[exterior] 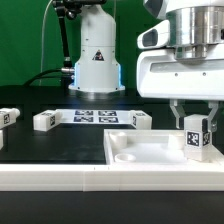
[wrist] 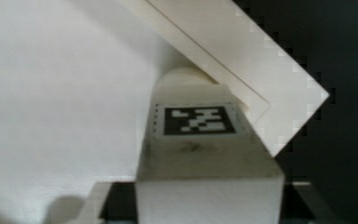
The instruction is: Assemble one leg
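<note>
Exterior view: gripper (exterior: 196, 118) clamped on leg (exterior: 196, 137), held upright at 3 o'clock, low over tray (exterior: 140, 152) corner, likely for insertion into recess. 3 spare legs (exterior: 44, 121) lie at 9 o'clock beside marker board (exterior: 95, 116).

Wrist view: fingers (wrist: 114, 205) grip leg (wrist: 201, 150) at sides, tag facing camera; tray edge (wrist: 247, 60) at 1 o'clock.

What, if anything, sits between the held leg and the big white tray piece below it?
Nothing visible. The pincer holds the leg upright over the right corner of the white tray piece, as the exterior view shows it. The other legs lie farther back on the table.
</note>
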Robot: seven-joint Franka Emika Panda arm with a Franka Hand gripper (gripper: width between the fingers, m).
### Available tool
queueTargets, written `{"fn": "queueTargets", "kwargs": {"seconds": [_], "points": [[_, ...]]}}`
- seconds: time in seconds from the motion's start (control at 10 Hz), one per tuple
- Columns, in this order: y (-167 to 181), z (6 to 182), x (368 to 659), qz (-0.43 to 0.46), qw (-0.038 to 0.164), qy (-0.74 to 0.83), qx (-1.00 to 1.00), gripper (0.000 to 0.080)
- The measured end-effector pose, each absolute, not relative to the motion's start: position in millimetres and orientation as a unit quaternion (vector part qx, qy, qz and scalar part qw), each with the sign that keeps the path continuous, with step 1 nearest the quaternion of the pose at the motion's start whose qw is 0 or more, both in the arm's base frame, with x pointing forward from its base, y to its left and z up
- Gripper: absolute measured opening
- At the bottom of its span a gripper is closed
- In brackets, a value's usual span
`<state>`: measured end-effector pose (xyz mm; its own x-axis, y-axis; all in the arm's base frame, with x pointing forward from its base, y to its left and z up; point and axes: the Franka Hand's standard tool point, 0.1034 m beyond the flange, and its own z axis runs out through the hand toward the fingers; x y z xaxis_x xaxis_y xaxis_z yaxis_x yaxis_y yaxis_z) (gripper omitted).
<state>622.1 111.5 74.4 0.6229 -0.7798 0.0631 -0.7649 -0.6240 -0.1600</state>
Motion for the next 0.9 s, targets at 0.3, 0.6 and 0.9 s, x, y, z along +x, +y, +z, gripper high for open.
{"fn": "queueTargets", "kwargs": {"seconds": [0.3,0.6,0.9], "points": [[115.8,75.1,618.0,-0.047,0.062,0.602,-0.795,0.0291],[117.9,75.6,617.0,-0.033,0.069,0.674,-0.735,0.0291],[117.1,75.4,617.1,-0.024,0.077,0.712,-0.698,0.0299]]}}
